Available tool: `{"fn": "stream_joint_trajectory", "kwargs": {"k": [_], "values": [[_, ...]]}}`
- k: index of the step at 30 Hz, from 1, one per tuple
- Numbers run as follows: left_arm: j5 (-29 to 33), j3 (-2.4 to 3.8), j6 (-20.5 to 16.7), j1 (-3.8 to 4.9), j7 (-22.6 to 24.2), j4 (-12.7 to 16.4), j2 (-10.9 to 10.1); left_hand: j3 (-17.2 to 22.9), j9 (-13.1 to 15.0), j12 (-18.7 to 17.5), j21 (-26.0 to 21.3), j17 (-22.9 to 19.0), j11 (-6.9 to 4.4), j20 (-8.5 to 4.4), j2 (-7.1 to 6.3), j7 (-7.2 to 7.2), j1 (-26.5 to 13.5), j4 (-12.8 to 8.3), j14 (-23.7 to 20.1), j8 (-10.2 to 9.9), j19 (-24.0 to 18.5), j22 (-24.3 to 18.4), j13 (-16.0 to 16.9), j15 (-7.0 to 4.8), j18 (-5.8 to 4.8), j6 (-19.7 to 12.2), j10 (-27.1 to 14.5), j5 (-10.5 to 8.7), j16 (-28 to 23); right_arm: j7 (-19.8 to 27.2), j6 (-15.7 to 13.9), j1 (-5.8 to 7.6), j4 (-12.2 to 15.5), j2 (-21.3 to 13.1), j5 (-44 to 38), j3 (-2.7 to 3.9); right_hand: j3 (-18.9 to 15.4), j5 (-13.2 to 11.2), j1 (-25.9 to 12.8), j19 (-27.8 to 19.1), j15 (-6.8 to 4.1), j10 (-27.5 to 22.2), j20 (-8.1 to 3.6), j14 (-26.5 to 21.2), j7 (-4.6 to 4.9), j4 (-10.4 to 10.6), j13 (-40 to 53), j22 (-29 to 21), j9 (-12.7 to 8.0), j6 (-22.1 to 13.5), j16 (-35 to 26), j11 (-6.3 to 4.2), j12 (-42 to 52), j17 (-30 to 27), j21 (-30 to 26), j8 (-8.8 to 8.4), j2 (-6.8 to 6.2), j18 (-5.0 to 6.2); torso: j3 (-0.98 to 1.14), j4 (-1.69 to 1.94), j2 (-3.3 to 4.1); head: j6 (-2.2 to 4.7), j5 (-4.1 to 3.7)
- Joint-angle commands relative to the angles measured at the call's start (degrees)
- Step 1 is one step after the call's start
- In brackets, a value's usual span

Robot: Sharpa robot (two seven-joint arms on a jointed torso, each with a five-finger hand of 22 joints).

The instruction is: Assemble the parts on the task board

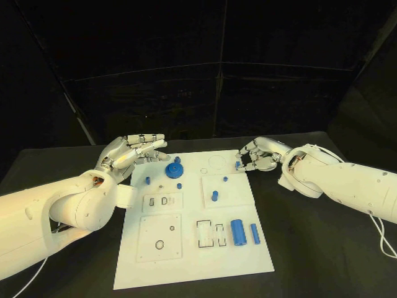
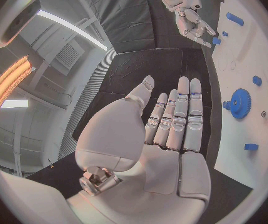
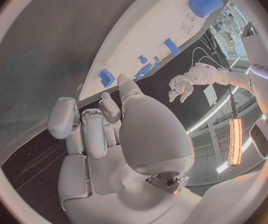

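The white task board [image 1: 194, 248] is lying on the black surface [image 1: 324, 248] with its long axis running away from the robot. A blue gear [image 1: 173, 169] is sitting flat near the board's far left corner, hub pointing up. A blue cylinder [image 1: 238, 231] and a thinner blue bar [image 1: 254, 233] are lying side by side toward the board's near right part, both with long axes running along the board's length. A short blue pin [image 1: 214, 196] is standing upright near the board's middle.

The left hand [image 1: 131, 152] is hovering at the board's far left corner, beside the gear, fingers straight and apart, holding nothing. The right hand [image 1: 255, 156] is sitting at the board's far right edge, fingers curled inward beside a small blue piece [image 3: 107, 77]; I cannot tell whether it is touching that piece.
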Motion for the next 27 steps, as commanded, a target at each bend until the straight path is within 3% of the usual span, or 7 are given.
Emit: {"fn": "stream_joint_trajectory", "kwargs": {"k": [1,13,27], "values": [[-0.1,0.02,0.9,0.04,0.3,0.0,0.1,-0.3,0.0,0.1,-0.4,0.1,-0.02,-0.03,0.36,1.45,0.0,-0.1,-0.5,0.0,0.3,-0.1,-0.1,0.03,0.58,-0.5,-0.3,-0.31,0.3,-0.3,0.8,0.03,-0.3,0.3,-0.7,0.03,0.1,-0.1,0.7,-0.3,0.15,0.1,-0.13,3.3,0.07,-0.3,0.1,0.1,0.1,0.7,-0.2,-0.46,0.3,1.6,-0.3,0.41,0.04,-0.04,0.02,0.03,0.03,-0.08,0.05],[-0.1,0.02,0.9,0.03,0.3,-0.1,0.1,-0.3,0.0,0.1,-0.4,0.1,-0.02,-0.03,0.36,1.45,0.0,-0.1,-0.5,0.0,0.3,-0.1,-0.1,0.03,0.58,-0.5,-0.3,-0.31,0.3,-1.3,1.1,-0.21,-1.2,1.3,-1.7,0.03,1.1,-1.6,1.9,0.0,-0.17,0.5,-0.45,3.4,-0.23,-1.2,0.5,0.3,0.2,2.5,-0.1,-0.8,0.5,1.8,-0.2,1.28,1.44,-0.11,0.04,-0.02,0.03,-0.13,0.19],[-0.1,0.02,0.9,0.03,0.3,-0.2,0.1,-0.3,0.0,0.1,-0.4,0.1,-0.02,-0.03,0.36,1.45,0.0,-0.1,-0.5,0.0,0.3,-0.1,-0.1,0.03,0.58,-0.5,-0.3,-0.31,0.3,-1.9,1.3,-0.29,-1.7,1.8,-1.9,0.03,1.8,-2.4,2.0,0.3,-0.38,1.0,-0.64,3.5,-0.53,-1.6,1.1,0.7,0.2,3.9,0.0,-1.06,1.0,2.1,0.0,1.82,2.01,-0.2,0.06,-0.03,0.04,-0.24,0.21]]}}
